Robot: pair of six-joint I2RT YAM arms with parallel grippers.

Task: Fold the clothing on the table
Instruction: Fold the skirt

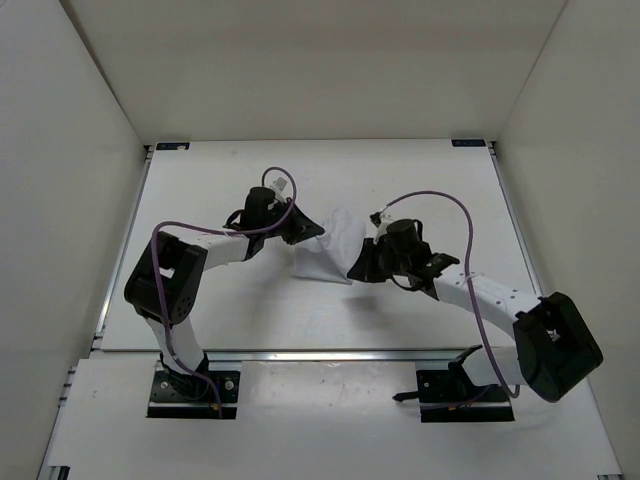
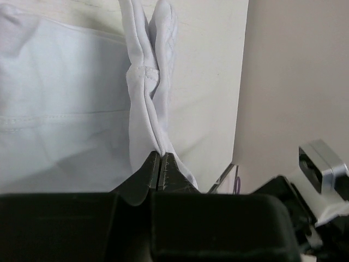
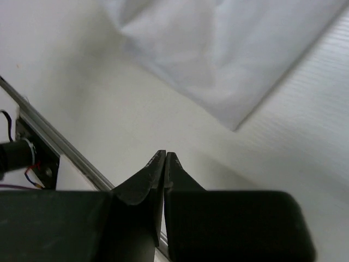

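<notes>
Black fingers of the left gripper (image 2: 160, 157) are pinched tight on a fold of the white clothing (image 2: 65, 109). Its arm bends in from the left. The right gripper (image 3: 164, 157) is closed on nothing, near the clothing's corner, mid table (image 1: 420, 190).

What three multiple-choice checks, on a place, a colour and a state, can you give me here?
1. The clothing lies: A. on the rail; B. between the left claw and right claw; C. against the far wall.
2. The cables are: A. purple; B. green; C. orange.
3. The left claw is: A. open; B. shut empty; C. shut on a clothing fold.
Key: 1 B, the top view shows it between them; 2 A, purple loops show in the top view; 3 C, fabric is pinched between its shut jaws.
</notes>
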